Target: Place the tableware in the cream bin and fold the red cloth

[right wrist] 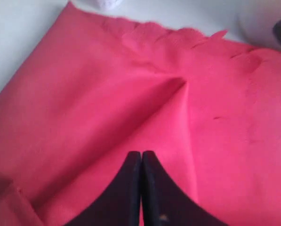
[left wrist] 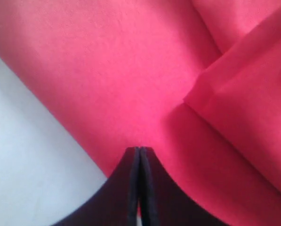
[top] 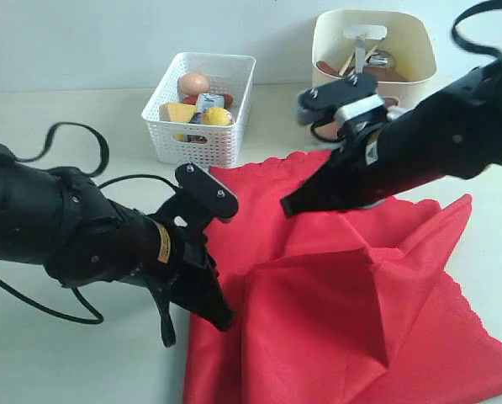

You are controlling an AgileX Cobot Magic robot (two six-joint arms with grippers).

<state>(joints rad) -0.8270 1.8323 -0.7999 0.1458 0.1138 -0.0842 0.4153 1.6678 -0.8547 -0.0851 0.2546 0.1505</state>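
Observation:
The red cloth (top: 318,320) lies partly folded on the table, with a triangular flap turned over its middle. My left gripper (top: 221,318) is shut, its tips at the cloth's near-left edge. In the left wrist view the gripper (left wrist: 139,149) rests over flat cloth (left wrist: 107,70) beside a folded layer, with nothing pinched. My right gripper (top: 286,206) is shut well above the cloth's far part. The right wrist view shows the gripper (right wrist: 141,153) over the cloth (right wrist: 107,94) near a crease. The cream bin (top: 419,50) at the back right holds tableware (top: 368,55).
A white perforated basket (top: 234,101) with an egg (top: 193,82) and other food stands at the back, left of the bin. Bare table (top: 66,362) lies to the left of the cloth. The bin's wall (right wrist: 260,21) shows beyond the scalloped edge.

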